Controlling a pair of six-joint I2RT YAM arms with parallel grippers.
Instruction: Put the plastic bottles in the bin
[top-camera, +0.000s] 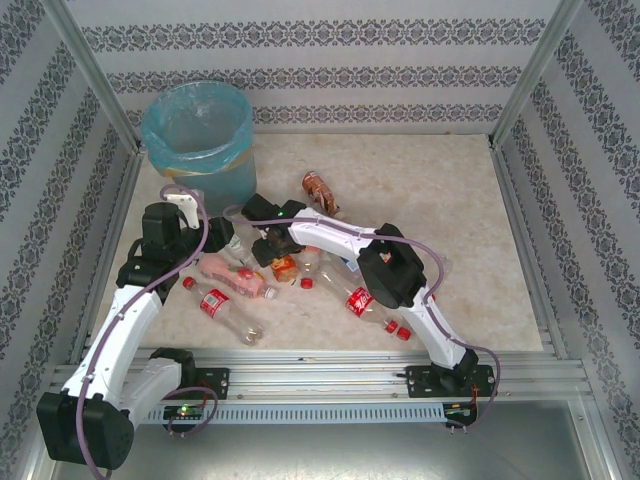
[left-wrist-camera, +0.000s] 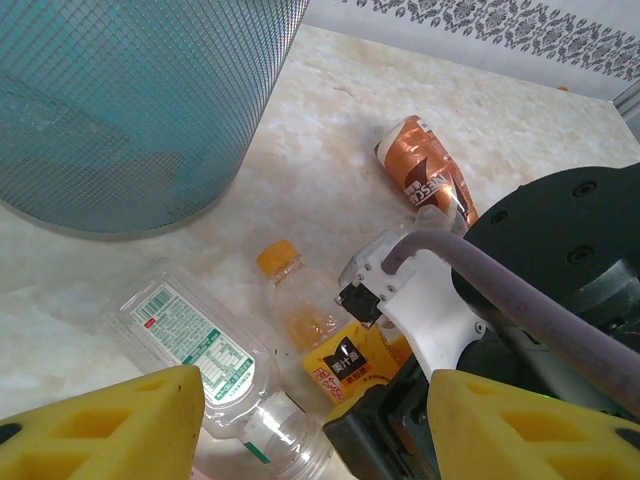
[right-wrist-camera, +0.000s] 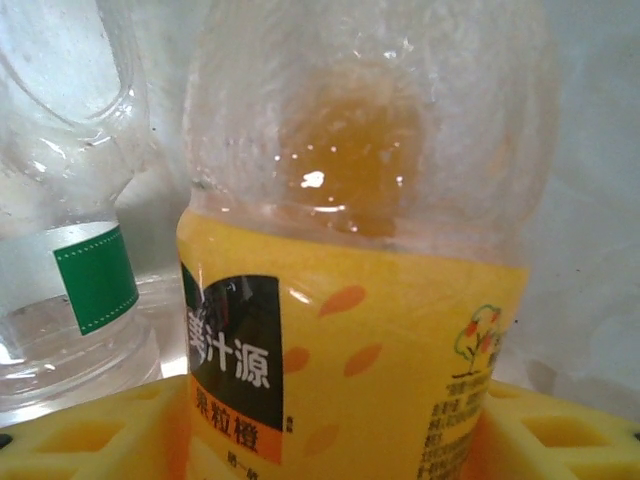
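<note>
Near bin (top-camera: 215, 172) front wall: right gripper (right-wrist-camera: 320, 440) pinches orange-label bottle (right-wrist-camera: 350, 300) between yellow pads; bottle lies on table, cap toward bin. Left gripper (left-wrist-camera: 315, 405) also near bin, jaws spread, empty, above clear bottle (left-wrist-camera: 200, 355). Step, likely: securing grasp. Next: lift, carry above bin rim, release.

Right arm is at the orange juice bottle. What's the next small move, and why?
Probably close the right tool firmly: the orange-labelled bottle sits between its yellow pads, lying on the table beside a clear bottle, so a secure grip should come before lifting.
</note>
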